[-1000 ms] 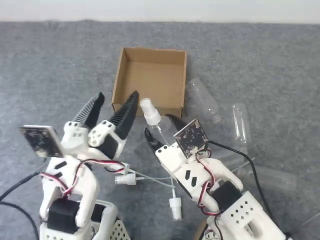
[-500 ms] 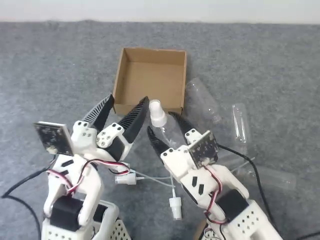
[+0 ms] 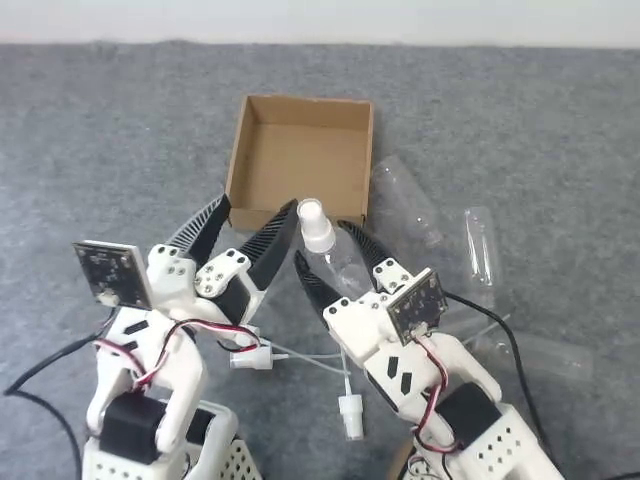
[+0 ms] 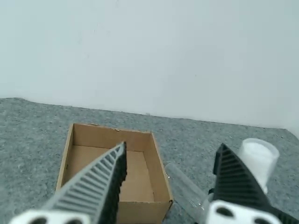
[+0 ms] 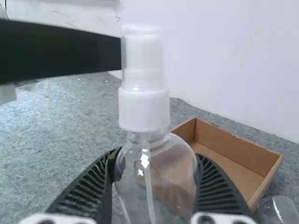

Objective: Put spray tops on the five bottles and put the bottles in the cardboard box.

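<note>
My right gripper (image 3: 326,250) is shut on a clear bottle (image 3: 341,266) with a white spray top (image 3: 314,224), holding it just in front of the cardboard box (image 3: 238,160). In the right wrist view the bottle (image 5: 154,175) stands upright between my right gripper (image 5: 156,155) fingers, with its spray top (image 5: 142,100) above them. My left gripper (image 3: 260,203) is open beside it, one fingertip close to the spray top. The left wrist view looks between the open left gripper (image 4: 172,149) fingers to the empty box (image 4: 70,154), with the spray top (image 4: 256,158) off to one side.
Clear empty bottles (image 3: 405,200) (image 3: 482,245) (image 3: 545,352) lie on the grey mat to the right. Two loose spray tops (image 3: 255,357) (image 3: 350,412) with thin tubes lie between the arm bases. The other arm's black finger (image 5: 60,51) crosses the right wrist view.
The left gripper has swung right, toward the spray top and the box's front wall. The right gripper has turned slightly with the bottle still in it.
</note>
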Controlling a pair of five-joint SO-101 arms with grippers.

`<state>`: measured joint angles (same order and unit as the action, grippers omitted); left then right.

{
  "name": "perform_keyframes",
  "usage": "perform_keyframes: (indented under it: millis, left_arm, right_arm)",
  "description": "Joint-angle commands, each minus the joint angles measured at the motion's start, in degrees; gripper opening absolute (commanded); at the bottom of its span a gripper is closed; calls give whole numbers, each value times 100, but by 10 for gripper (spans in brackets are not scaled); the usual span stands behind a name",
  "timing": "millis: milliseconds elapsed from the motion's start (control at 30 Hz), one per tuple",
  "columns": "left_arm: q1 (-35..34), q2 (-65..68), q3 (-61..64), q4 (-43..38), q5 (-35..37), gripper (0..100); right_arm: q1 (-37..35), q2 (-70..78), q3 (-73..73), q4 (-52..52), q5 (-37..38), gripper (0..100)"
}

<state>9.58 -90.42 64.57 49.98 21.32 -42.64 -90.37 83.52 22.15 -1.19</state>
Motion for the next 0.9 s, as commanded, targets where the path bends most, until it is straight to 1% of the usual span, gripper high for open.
perform_keyframes:
  millis: [0, 167, 267, 400, 500, 600, 667, 767, 867]
  left_arm:
    - [-62, -9, -338, 105, -44, 279]
    - [-264, -9, -321, 510, -88, 282]
    - [-229, -9, -321, 747, -97, 283]
    - [-229, -9, -312, 993, -114, 284]
    - [-229, -9, -312, 1169, -114, 284]
    - [-220, -9, -312, 1301, -273, 321]
    - [-220, -9, -312, 1398, -299, 348]
    - [-211, -9, -312, 1512, -308, 358]
    - [0, -9, -242, 1521, -325, 359]
  right_arm:
    - [180, -136, -105, -92, -360, 122]
    - [699, -136, -158, -163, -466, 122]
    - [734, -136, -158, -259, -501, 122]
    - [743, -136, -176, -277, -870, 122]
    - [875, -136, -185, -295, -905, 122]
    - [1095, -136, -149, -567, -914, 122]
    - [1226, -136, -149, -646, -1116, 122]
    - [1332, -136, -185, -699, -1556, 122]
    - [1305, -136, -167, -901, -1635, 122]
